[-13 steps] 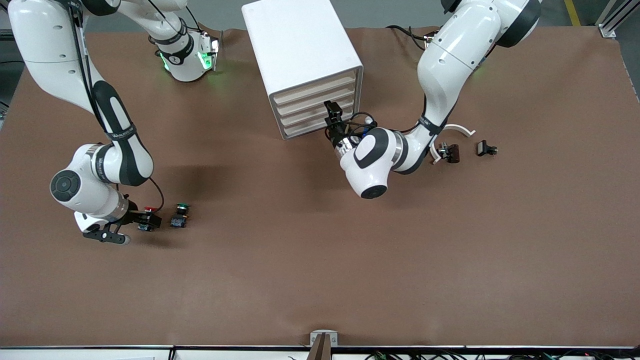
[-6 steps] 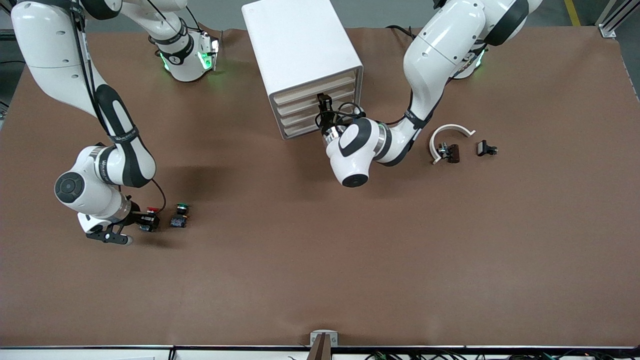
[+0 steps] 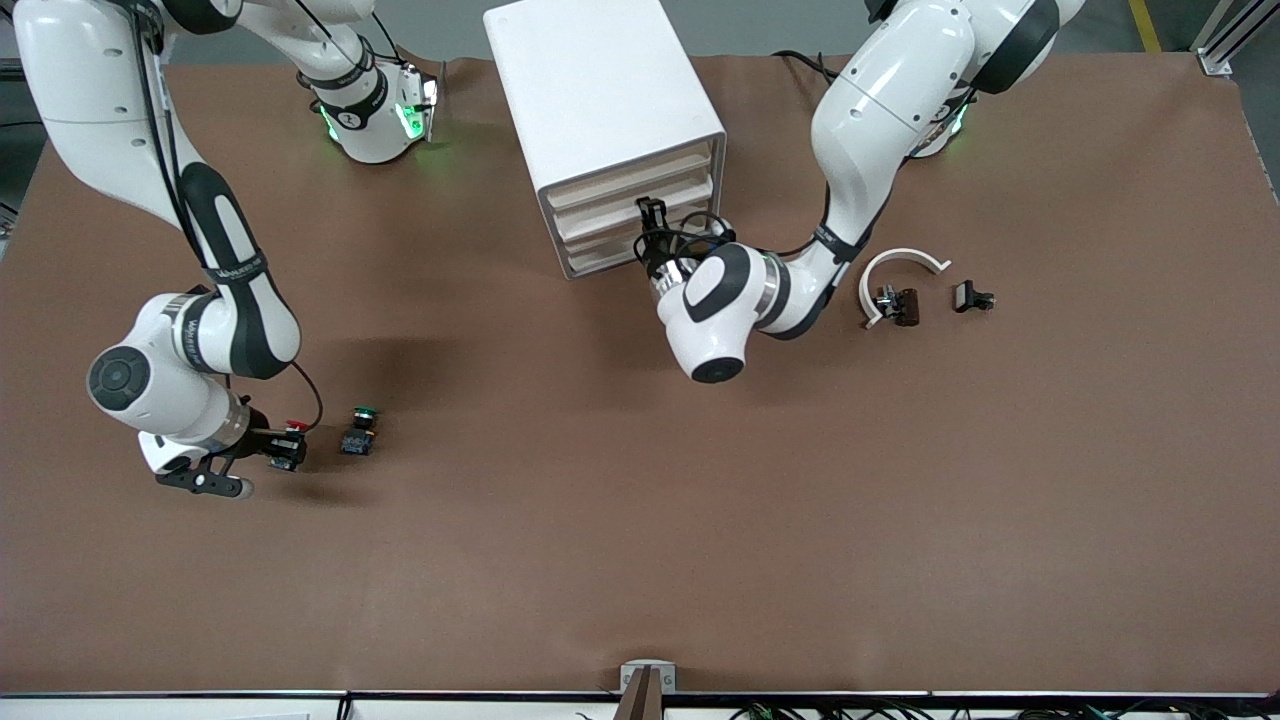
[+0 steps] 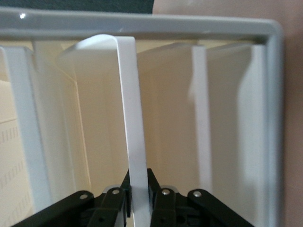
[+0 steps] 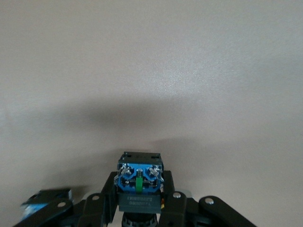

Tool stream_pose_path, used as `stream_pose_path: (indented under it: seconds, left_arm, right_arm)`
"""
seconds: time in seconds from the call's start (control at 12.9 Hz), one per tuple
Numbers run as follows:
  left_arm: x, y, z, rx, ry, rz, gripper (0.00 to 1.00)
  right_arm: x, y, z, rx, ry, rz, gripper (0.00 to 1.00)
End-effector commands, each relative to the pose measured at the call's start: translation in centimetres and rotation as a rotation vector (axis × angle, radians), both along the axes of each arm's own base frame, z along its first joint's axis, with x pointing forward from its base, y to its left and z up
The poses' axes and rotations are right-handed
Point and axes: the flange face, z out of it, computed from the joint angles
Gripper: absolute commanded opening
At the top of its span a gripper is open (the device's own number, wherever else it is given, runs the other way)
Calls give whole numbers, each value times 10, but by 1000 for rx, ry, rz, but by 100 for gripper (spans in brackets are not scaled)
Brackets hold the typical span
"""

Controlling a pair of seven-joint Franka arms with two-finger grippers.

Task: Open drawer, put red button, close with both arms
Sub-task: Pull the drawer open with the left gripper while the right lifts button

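The red button (image 3: 292, 436), with red cap and blue-grey base, sits between the fingers of my right gripper (image 3: 283, 447), near the right arm's end of the table. The right wrist view shows that gripper (image 5: 138, 191) shut on the button's blue base (image 5: 138, 177), just above the brown table. My left gripper (image 3: 650, 212) is at the front of the white drawer cabinet (image 3: 600, 90). In the left wrist view it (image 4: 138, 184) is shut on a drawer's thin white handle (image 4: 130, 118). The drawer fronts look flush or nearly so.
A green-capped button (image 3: 360, 430) stands on the table beside the red one. A white curved piece (image 3: 900, 262) and two small black parts (image 3: 900, 305) (image 3: 972, 297) lie toward the left arm's end.
My left gripper moved in to the drawer fronts and closed on a handle. My right gripper closed on the red button.
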Motion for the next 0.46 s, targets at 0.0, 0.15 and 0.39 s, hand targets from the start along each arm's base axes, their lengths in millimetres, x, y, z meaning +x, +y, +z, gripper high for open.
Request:
stream_pose_path:
  seconds: [0.0, 0.15, 0.39]
  left_arm:
    - [57, 27, -4, -32, -103, 80, 0]
    - [79, 48, -4, -102, -146, 94, 0]
    - [106, 72, 3, -148, -216, 119, 0]
  right_arm:
    - [-2, 7, 62, 29, 44, -20, 0]
    - [-7, 27, 103, 36, 38, -91, 0]
    - [-25, 89, 157, 40, 77, -204, 0]
